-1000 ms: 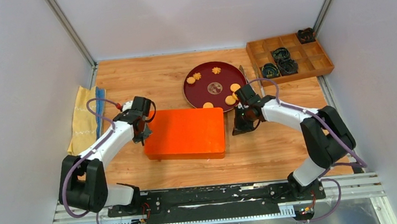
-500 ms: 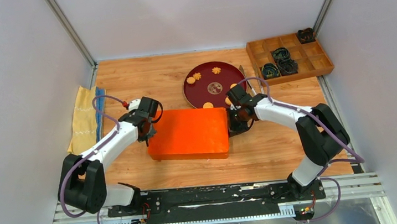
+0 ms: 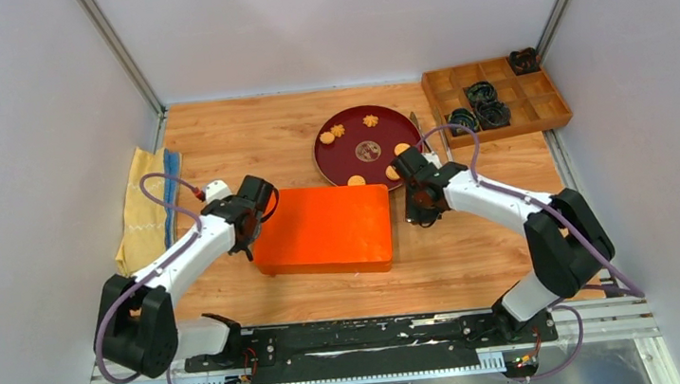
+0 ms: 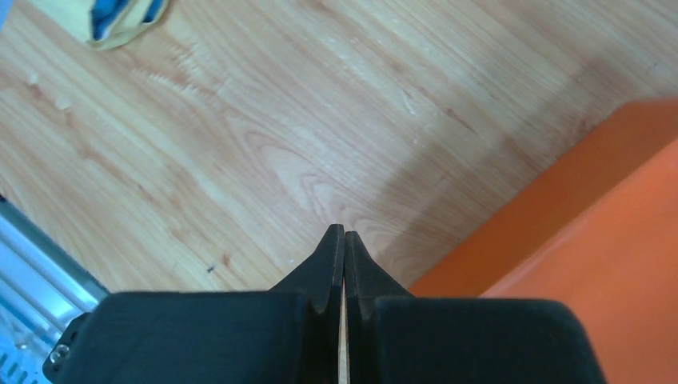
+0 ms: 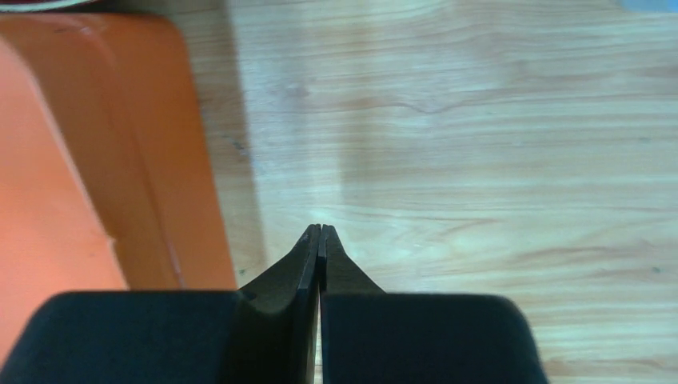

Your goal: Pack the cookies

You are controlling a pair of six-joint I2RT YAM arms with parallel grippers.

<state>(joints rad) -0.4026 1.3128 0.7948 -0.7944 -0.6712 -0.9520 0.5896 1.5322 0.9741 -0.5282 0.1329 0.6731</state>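
The cookies lie on a dark red plate (image 3: 328,160) at the back middle: flat round golden ones (image 3: 402,149) and flower-shaped ones (image 3: 371,120). A light tan round mark (image 3: 368,151) sits at the plate's centre. A closed orange box (image 3: 321,230) lies in front of the plate. My left gripper (image 3: 245,240) is shut and empty just beside the box's left edge (image 4: 592,240); its fingertips (image 4: 337,240) hover over the wood. My right gripper (image 3: 421,215) is shut and empty a little to the right of the box's right side (image 5: 96,160); its fingertips (image 5: 328,240) hang over bare wood.
A wooden compartment tray (image 3: 538,112) with black coiled rings (image 3: 480,94) stands at the back right. A yellow and blue cloth (image 3: 142,205) lies at the left wall and shows in the left wrist view (image 4: 120,16). A thin utensil (image 3: 416,127) lies beside the plate.
The left gripper moved slightly right with the box's left edge, then drew back a little. The box shifted slightly right. The right gripper came up to the box's right side, then drew back a little.
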